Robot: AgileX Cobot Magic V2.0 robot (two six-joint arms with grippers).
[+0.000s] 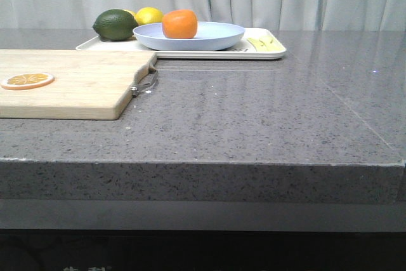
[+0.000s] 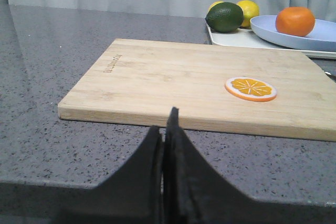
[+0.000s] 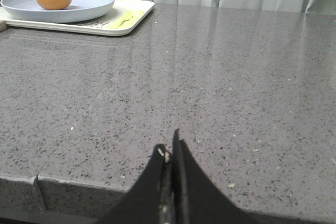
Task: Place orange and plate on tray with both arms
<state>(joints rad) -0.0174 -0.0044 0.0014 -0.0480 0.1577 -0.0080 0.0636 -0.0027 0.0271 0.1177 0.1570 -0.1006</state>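
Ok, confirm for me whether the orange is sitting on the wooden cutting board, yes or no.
No, the orange rests in the plate on the tray; only a dried slice lies on the cutting board.

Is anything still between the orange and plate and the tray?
Nothing visible. The orange already sits in the plate, and the plate rests on the tray. Both tools, left and right, are shut and empty near the table's front edge.

A small mark is seen burned into the wooden cutting board, near its corner farthest from the dried orange slice; its letters are too small to be read. No other text can be read.
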